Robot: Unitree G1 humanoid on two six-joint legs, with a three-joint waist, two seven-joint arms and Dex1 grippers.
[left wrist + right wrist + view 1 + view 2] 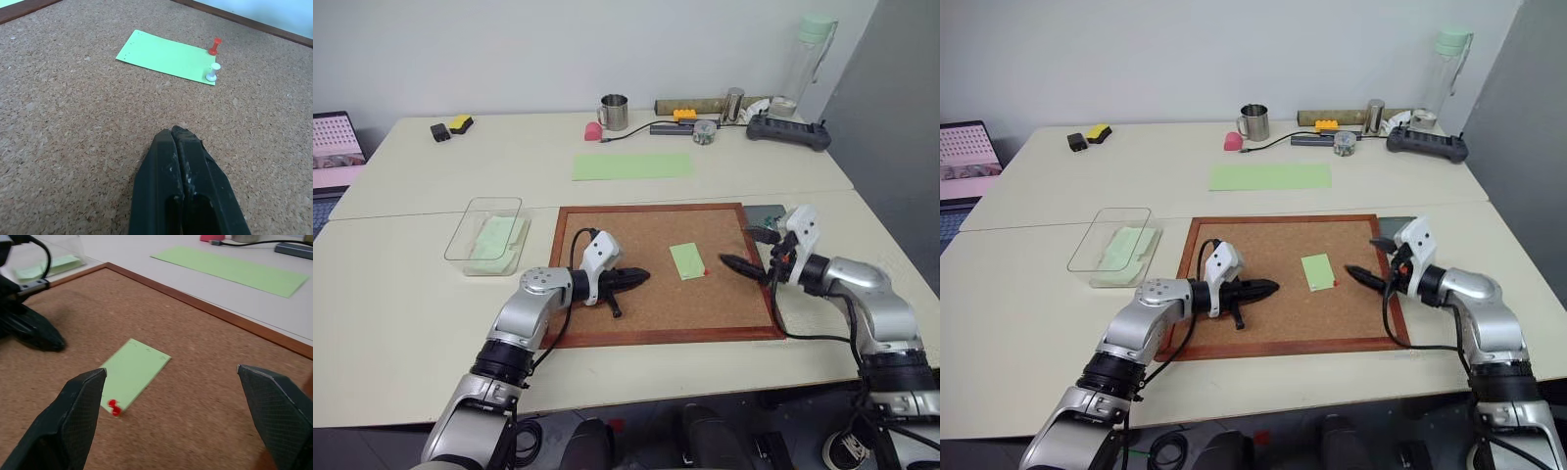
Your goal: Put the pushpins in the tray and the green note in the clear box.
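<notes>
Left hand [177, 134], black fingers pressed together, empty, over brown cork board [636, 294]. Small pale-green paper note [686, 260] flat mid-board w/ red pushpin [214, 46] & white pushpin [212, 72] at one end. Right hand [173, 377] spread wide, empty, nr note. Clear plastic box [470, 235] on counter [401, 323], left of board.

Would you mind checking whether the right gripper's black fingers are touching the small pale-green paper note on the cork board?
Apart. The right wrist view shows the right gripper open, bare cork board between its fingers and the green note.

Even, bright overhead light; soft shadows on cork board [646, 294]; right wrist view slightly blurred.
</notes>
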